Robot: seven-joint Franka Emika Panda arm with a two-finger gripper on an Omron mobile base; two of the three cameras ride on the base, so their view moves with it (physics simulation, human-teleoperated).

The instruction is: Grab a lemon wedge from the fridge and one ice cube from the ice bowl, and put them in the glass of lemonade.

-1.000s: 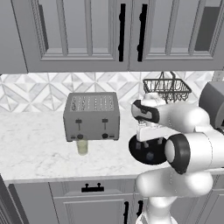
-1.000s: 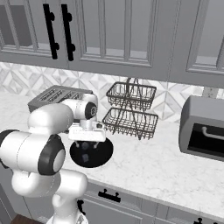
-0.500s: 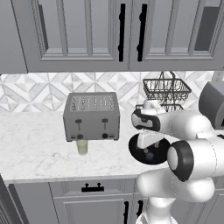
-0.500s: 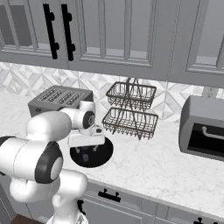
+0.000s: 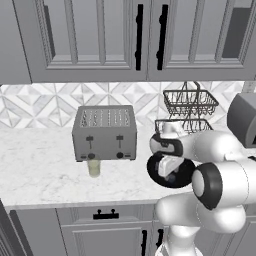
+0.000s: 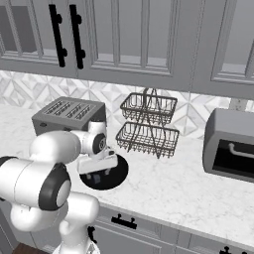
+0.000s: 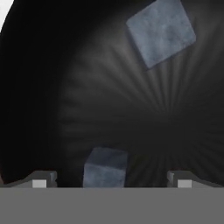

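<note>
The claw hangs low inside the black bowl, its two tips spread wide apart near the bottom corners of the hand view. Between the tips, nearer the left one, sits an ice cube; neither tip touches it, so the claw has hold of nothing. A second ice cube lies farther ahead of the claw and to the right in that view, tilted like a diamond on the ribbed dark floor of the bowl.

From the base views the hand is pressed down over the bowl, which rests on the marble tabletop. The glass of lemonade, small and pale yellow-green, stands to the left of the claw, just in front of the grey toaster and well apart from the bowl. Behind the claw is a two-tier wire basket, and far to its right a grey box-shaped appliance with a light grey handle. Grey cabinets with black handles hang above. No brand, label or writing can be read on anything.
</note>
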